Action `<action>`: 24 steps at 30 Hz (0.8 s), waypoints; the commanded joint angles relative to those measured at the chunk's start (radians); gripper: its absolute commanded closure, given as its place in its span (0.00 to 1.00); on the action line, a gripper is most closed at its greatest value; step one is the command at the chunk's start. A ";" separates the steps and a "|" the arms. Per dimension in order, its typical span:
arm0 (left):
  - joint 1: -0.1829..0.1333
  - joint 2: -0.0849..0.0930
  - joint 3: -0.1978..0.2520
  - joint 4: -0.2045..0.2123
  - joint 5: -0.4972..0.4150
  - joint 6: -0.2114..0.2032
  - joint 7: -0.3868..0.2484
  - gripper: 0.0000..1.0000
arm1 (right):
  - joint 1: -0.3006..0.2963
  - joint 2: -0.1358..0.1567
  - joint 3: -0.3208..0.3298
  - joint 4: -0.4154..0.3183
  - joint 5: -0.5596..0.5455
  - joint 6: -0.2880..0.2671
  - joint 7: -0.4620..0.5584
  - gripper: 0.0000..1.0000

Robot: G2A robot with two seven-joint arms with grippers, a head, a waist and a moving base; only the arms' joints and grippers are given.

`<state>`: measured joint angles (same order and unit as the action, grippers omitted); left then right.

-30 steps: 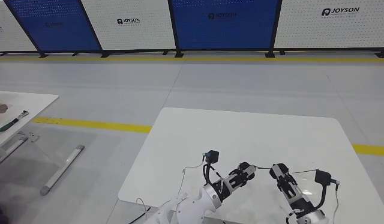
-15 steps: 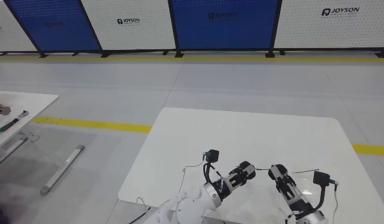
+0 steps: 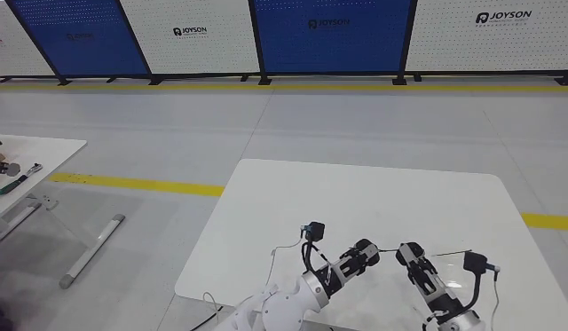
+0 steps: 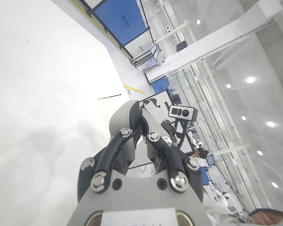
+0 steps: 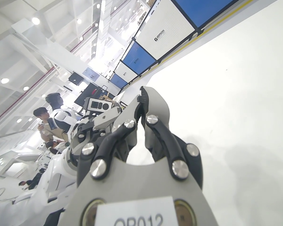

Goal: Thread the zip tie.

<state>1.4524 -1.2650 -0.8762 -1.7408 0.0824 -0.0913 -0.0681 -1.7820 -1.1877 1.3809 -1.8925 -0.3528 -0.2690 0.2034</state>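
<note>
L claw (image 4: 139, 110) & R claw (image 5: 141, 99) both clenched, tips facing, close together over the desk (image 3: 355, 198); we can't tell if one or both pinch the zip tie. Zip tie (image 4: 109, 96) is up off the desk between the claws, long axis approx. in line w/ both claws.

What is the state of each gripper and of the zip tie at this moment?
left gripper: fingers shut.
right gripper: fingers shut.
zip tie: straight, not looped; whether one or both grippers hold it, I cannot tell.
</note>
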 commanded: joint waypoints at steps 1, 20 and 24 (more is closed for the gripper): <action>0.001 -0.001 -0.006 0.000 -0.023 0.000 0.008 1.00 | 0.001 0.001 0.002 0.001 -0.002 -0.007 0.012 0.00; -0.005 -0.007 -0.028 -0.017 -0.142 0.011 0.006 1.00 | -0.008 0.003 0.018 -0.004 -0.007 -0.011 -0.002 0.00; -0.001 -0.007 -0.048 -0.020 -0.215 0.010 -0.002 1.00 | 0.003 0.007 0.023 0.005 -0.084 -0.038 0.017 0.00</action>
<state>1.4493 -1.2726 -0.9179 -1.7591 -0.1162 -0.0785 -0.0707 -1.7812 -1.1820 1.4006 -1.8910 -0.4166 -0.2983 0.2120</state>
